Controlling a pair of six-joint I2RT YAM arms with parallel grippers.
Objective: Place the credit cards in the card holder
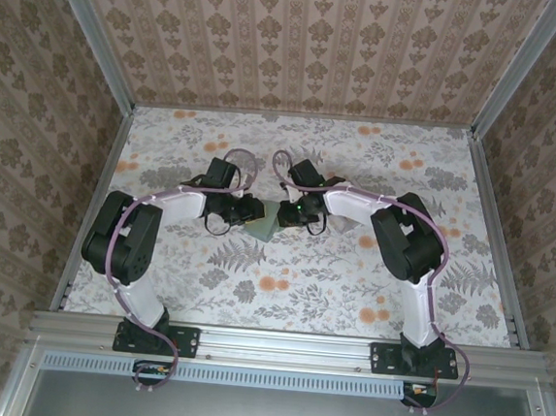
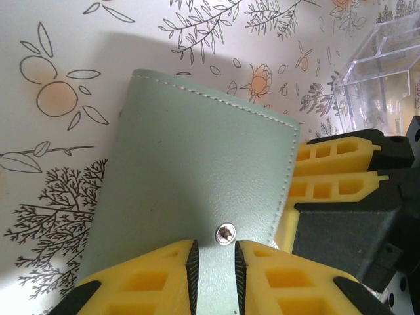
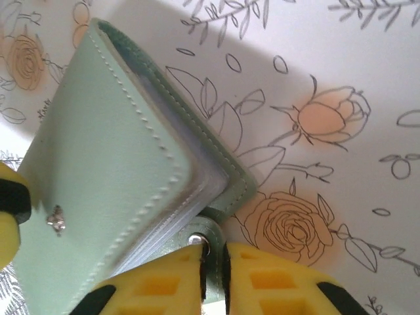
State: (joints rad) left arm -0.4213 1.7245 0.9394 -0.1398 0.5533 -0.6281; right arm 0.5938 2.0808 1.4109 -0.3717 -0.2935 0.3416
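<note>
Left gripper (image 2: 215,266): the yellow fingers are part open at the broad body of the flat, soft, sage grey-green stitched card holder (image 2: 197,164). The card holder's cover shows between the black pads. A metal snap stud (image 2: 225,233) sits on the cover just past the fingertips. The body of the card holder spreads out ahead of these jaws, skewed, with one corner pointing away over the white floral-printed table cover (image 2: 59,52).

Right gripper (image 3: 214,266): the fingers are drawn together on a small green tab (image 3: 213,228) at the card holder's edge, and a second snap (image 3: 197,241) sits right at the fingertips. Ahead and to the left of these jaws the card holder gapes a little. Clear plastic sleeves (image 3: 172,200) show between its two stitched covers.

Top view: the two grippers meet nose to nose near mid-table. The card holder is between them, hanging slightly toward the arm bases. A shadow lies on the table cover beyond the card holder's far edge. It cannot be told whether any corner touches the cover.

In the left wrist view the right gripper's fingers come in from the right of the left jaws, touching the card holder's side edge. A clear plastic tray (image 2: 384,59) stands ahead and to the right of the left jaws, beyond the right gripper's fingers and apart from the card holder.
</note>
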